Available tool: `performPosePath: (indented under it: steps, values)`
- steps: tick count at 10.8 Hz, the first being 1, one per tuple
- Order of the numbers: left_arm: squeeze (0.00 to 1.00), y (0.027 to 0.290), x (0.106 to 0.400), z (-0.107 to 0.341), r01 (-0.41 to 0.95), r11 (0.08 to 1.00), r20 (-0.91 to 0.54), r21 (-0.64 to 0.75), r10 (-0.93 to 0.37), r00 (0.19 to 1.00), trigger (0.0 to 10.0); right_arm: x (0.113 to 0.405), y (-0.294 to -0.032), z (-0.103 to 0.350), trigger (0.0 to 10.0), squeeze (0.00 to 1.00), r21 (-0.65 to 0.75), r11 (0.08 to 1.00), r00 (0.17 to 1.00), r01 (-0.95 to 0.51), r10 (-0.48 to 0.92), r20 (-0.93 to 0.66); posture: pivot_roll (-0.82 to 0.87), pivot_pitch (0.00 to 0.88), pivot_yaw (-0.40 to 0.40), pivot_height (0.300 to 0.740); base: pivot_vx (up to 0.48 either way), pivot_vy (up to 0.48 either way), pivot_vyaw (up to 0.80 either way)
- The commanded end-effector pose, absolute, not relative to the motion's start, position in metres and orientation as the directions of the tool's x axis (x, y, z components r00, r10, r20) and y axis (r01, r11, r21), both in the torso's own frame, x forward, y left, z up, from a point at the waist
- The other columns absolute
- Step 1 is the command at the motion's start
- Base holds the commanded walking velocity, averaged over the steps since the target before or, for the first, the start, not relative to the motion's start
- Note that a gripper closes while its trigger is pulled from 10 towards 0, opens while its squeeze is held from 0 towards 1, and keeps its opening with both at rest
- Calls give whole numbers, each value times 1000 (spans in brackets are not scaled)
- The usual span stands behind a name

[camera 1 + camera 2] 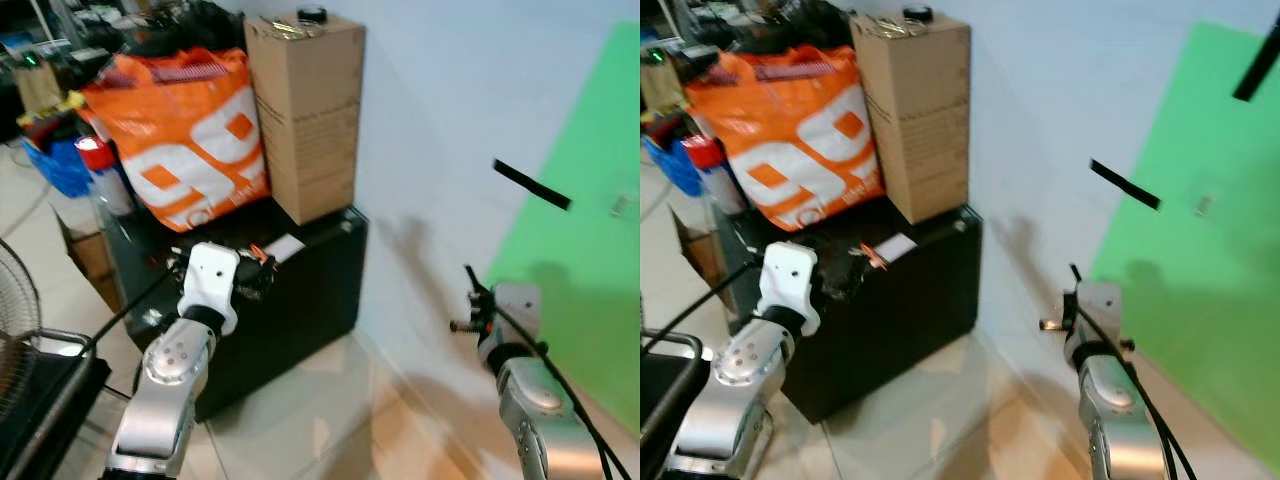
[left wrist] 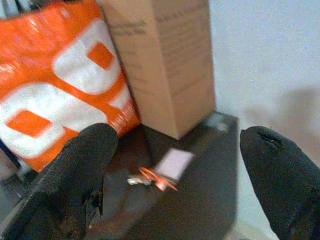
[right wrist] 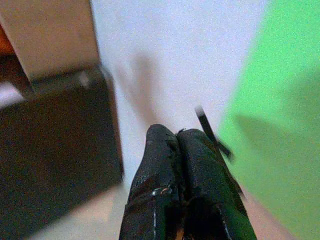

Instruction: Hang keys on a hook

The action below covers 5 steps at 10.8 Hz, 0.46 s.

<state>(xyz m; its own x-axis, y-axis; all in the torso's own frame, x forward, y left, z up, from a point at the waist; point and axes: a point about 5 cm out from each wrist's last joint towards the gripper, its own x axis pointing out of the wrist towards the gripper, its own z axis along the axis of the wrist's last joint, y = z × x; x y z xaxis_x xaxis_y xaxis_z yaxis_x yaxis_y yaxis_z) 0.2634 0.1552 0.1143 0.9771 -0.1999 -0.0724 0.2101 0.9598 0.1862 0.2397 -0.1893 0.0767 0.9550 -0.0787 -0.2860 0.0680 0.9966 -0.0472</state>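
Left claw [image 2: 175, 165], fingers spread wide, hovers at lower centre of the left wrist view above a small bunch of keys with an orange-red tag [image 2: 150, 179] lying on the black cabinet top [image 2: 200, 200] beside a white card [image 2: 172, 164]. Right claw [image 3: 177, 145], fingers pressed together, empty, points toward the pale wall [image 1: 450, 120] and green panel [image 1: 590, 220]. Upper left: tall brown cardboard box [image 1: 305, 110] and orange-and-white bag [image 1: 185, 140].

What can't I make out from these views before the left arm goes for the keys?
- Keys: small and blurred in the left wrist view; the ring cannot be made out.
- Hook: none discernible in the eye views; the dark strip on the wall is too blurred to identify.
- Left gripper: open.
- Right gripper: shut.
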Motion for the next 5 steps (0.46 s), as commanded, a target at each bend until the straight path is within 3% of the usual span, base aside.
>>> performPosePath:
  steps: [1, 5]
  values:
    - [1000, 160, 262, 107, 208, 958, -104, 198, -191, 976, 10000, 243, -184, 86, 10000, 0, -22, 998, 971, 58, -61, -231, -52, 0, 33, 740, 292, 0, 0]
    - [1000, 158, 255, 102, 217, 960, -115, 179, -199, 973, 10000, 248, -176, 93, 10000, 0, -1, 999, 981, -44, 44, -189, -34, 0, 10, 740, 289, 0, 0]
